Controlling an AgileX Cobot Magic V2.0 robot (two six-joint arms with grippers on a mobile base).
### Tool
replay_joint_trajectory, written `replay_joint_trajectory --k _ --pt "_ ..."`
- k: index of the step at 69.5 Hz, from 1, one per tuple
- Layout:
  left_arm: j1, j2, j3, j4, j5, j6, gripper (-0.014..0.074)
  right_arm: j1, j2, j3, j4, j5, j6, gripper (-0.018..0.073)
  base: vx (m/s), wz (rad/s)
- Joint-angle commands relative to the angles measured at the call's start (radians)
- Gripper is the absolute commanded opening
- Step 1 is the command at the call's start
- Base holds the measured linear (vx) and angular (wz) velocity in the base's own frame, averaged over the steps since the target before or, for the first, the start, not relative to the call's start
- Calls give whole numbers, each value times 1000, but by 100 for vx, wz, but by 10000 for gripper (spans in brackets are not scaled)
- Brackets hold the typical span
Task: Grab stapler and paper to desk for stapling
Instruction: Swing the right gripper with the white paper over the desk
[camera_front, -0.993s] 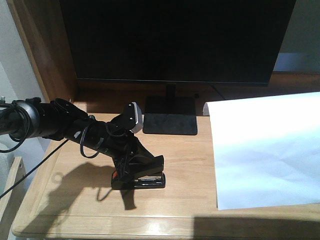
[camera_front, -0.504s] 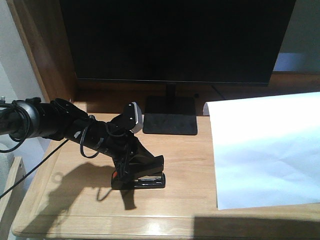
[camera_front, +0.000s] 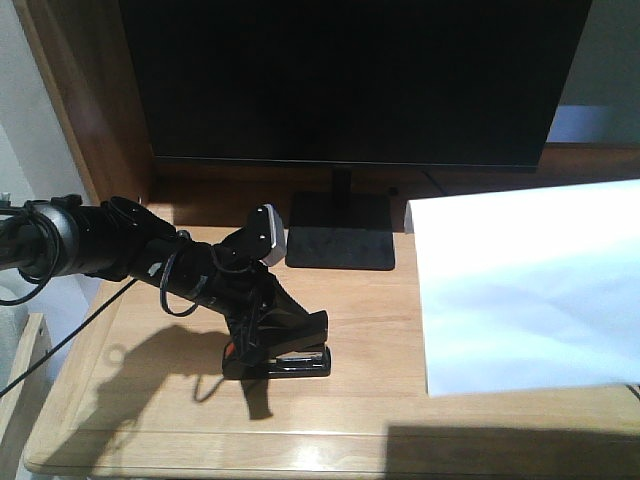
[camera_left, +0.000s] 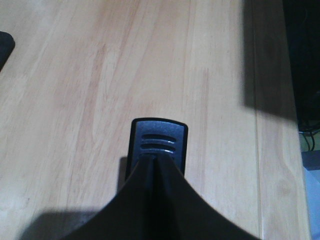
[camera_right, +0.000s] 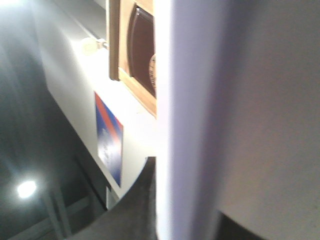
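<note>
Leftward the paper (camera_front: 525, 290) has slid, pinched in my right claw (camera_right: 175, 210); my left claw (camera_left: 152, 165) grips the stapler (camera_left: 159, 137) on the desk (camera_front: 370, 320).

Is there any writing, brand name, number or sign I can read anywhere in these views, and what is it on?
No text can be read in any view.
The blue and red sign in the right wrist view: too blurred to read.
The monitor: screen dark, no brand visible.
The stapler and the paper: no markings show.
</note>
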Motion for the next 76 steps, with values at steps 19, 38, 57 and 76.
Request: replay_joint_trajectory --k 19,38,57,76 --pt "-4 -53 -23 -49 32 -7 -6 -5 263 -213 -142 -22 -20 -6 0 0" --pt "-4 -53 -23 -49 32 -7 -6 -5 497 -276 -191 -29 53 -6 0 0" --pt "-4 -53 -23 -49 32 -7 -6 -45 674 -308 -280 -49 113 -6 0 0" --pt "-4 -53 -23 -49 32 -7 -6 -256 828 -308 -591 -246 348 -6 0 0"
